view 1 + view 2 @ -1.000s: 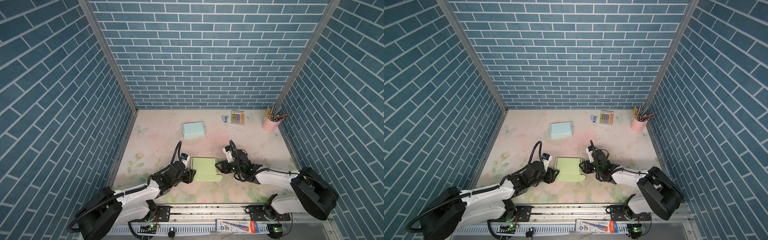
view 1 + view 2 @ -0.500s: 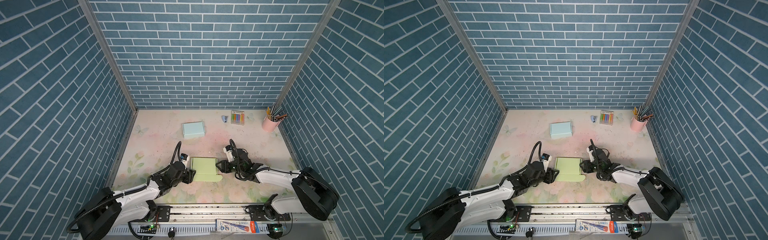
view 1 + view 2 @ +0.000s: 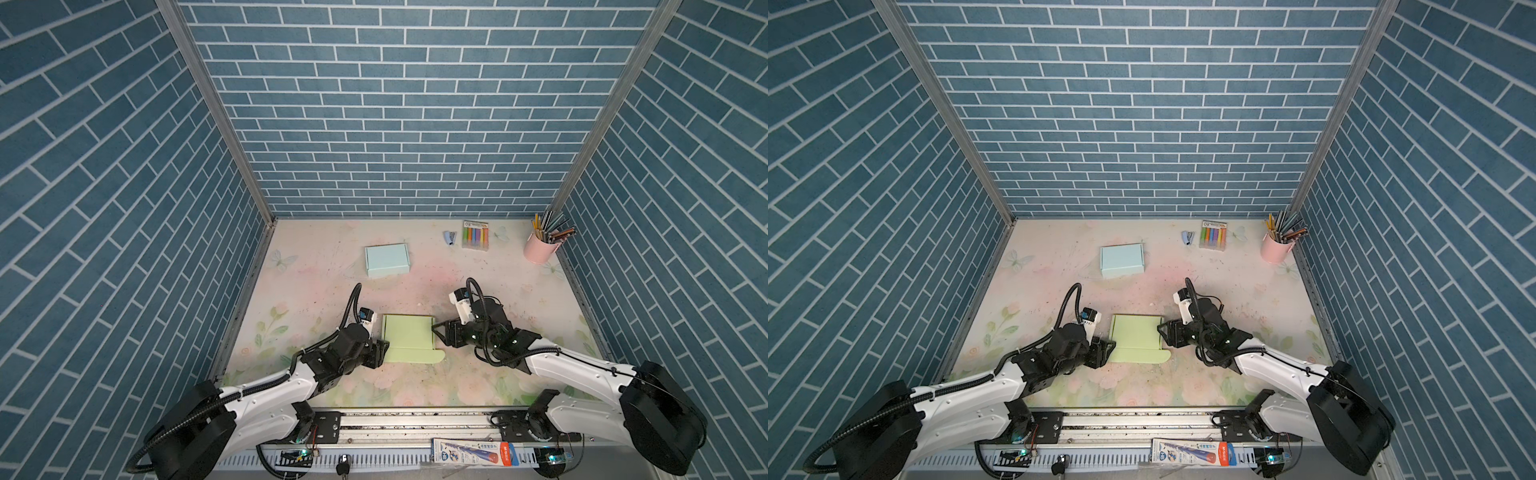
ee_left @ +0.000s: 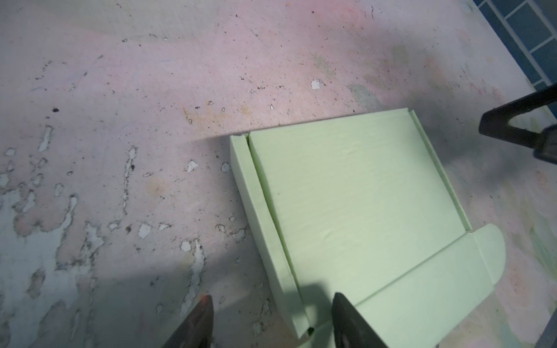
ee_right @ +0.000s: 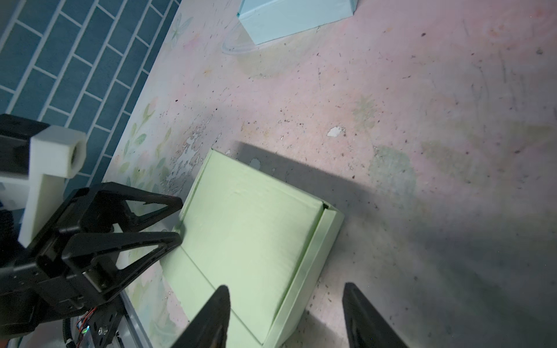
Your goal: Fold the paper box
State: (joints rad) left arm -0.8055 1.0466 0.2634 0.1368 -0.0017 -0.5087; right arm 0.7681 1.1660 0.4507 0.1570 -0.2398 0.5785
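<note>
The pale green paper box (image 3: 408, 340) (image 3: 1137, 337) lies near the front middle of the table, its two side walls raised and a front flap with a rounded tab (image 4: 488, 256) flat on the table. My left gripper (image 3: 380, 353) (image 4: 271, 301) is open, its fingers straddling the box's left wall near the front corner. At the box's right wall my right gripper (image 3: 437, 334) (image 5: 286, 289) is also open, one finger over the box floor and one outside, raised above the table. Neither grips the cardboard.
A folded light blue box (image 3: 386, 259) (image 5: 295, 18) sits farther back on the left. At the back right are a small stapler (image 3: 449, 237), a pack of markers (image 3: 475, 235) and a pink cup of pencils (image 3: 540, 249). Blue brick walls close in three sides.
My right gripper's jaws have spread wider beside the box's right wall. The left arm and the green box have stayed put.
</note>
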